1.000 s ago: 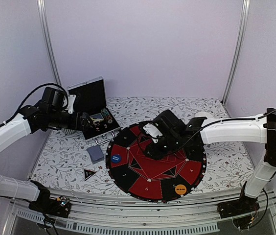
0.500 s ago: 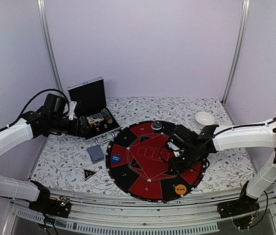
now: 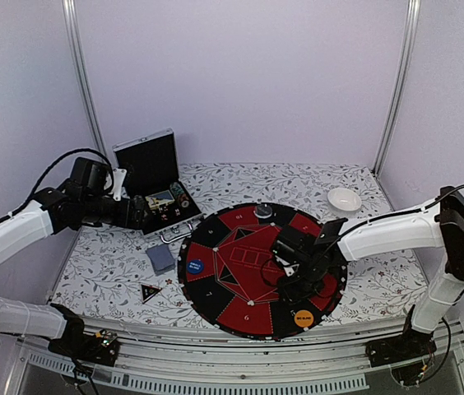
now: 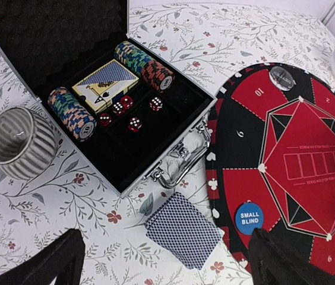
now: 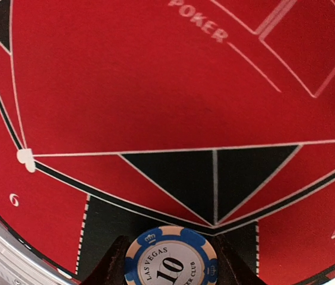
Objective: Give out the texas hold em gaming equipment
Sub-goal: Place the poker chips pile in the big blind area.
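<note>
Gripped blue-edged poker chip (image 5: 171,259) between part-closed right jaws, above red-and-black mat (image 5: 126,89), spread left jaws wide and empty, card deck (image 4: 183,230) just ahead, open case (image 4: 161,133) beyond.

left tool (image 4: 164,246) wide open, right tool (image 5: 171,264) clamped

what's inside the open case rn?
Inside the case: two rows of striped poker chips, a card deck and five red dice. Anything under the deck or the chips is covered.
</note>
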Robot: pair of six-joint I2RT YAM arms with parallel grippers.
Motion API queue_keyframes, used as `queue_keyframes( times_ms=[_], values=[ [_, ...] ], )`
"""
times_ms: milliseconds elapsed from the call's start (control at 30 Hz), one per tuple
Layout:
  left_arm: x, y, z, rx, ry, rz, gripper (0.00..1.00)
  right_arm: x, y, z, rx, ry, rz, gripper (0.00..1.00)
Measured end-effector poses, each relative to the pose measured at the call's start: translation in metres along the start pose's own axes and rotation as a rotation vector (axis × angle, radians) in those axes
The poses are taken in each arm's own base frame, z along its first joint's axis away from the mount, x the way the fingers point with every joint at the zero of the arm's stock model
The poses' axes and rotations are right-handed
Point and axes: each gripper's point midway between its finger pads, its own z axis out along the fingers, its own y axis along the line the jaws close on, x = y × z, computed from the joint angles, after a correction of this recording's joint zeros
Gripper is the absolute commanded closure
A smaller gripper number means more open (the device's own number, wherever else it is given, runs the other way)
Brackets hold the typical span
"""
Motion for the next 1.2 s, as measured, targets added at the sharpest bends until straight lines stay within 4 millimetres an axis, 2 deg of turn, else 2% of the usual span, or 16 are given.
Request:
queue_keyframes(
  times_ms=[233,533,600,900,1200],
  values=[
    [0.0,0.002,0.001,-0.004,0.0,-0.004,0.02,-0.004,0.028,0.003,-0.04,-0.016,-0.076,0.98],
    [0.0,0.003,0.001,-0.001,0.0,-0.008,0.02,0.006,0.056,0.01,-0.071,-0.019,-0.16,0.95],
    [0.0,0.003,0.001,0.001,0.001,-0.009,0.02,0.008,0.057,0.011,-0.067,-0.021,-0.17,0.93],
    [0.001,0.003,0.001,0.004,0.002,-0.01,0.02,0.006,0.054,0.012,-0.041,-0.035,-0.186,0.64],
    [0.0,0.003,0.001,0.005,-0.002,-0.013,0.02,0.006,0.052,0.014,-0.015,-0.047,-0.199,0.53]
  ],
)
